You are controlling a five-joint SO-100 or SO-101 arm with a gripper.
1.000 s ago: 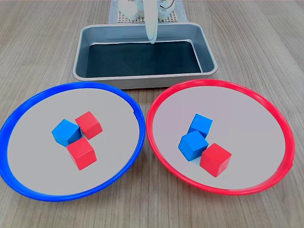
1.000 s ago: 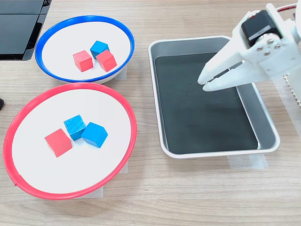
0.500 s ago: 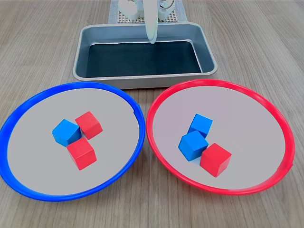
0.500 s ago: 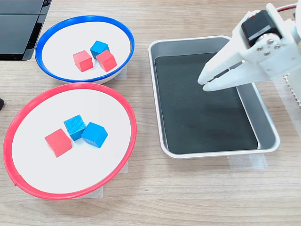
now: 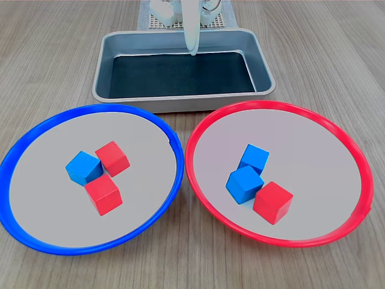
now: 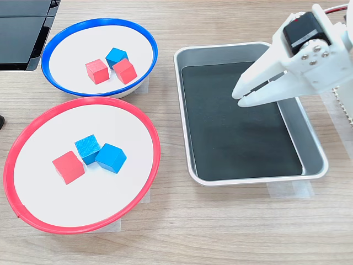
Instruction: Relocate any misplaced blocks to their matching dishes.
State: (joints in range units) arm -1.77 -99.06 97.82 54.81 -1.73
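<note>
Four blocks sit wrong: two red blocks point(image 5: 103, 194) in the blue-rimmed dish point(image 5: 36, 135), two blue blocks point(image 5: 245, 183) in the red-rimmed dish point(image 5: 346, 150). My gripper point(image 6: 239, 97) hangs empty, nearly closed, over the tray point(image 6: 314, 149). Nothing sorted yet.

The place looked like a lab or hobby robotics bench. A pale wood-grain tabletop point(image 6: 220, 232) carried a grey metal tray point(image 6: 314, 149) fixed with clear tape. Just behind the tray, a white 3D-printed arm point(image 6: 317, 55) stood on a perforated mat point(image 5: 157, 23). Well away from the tray, a dark flat device point(image 6: 22, 33) lay at the tabletop's edge.
</note>
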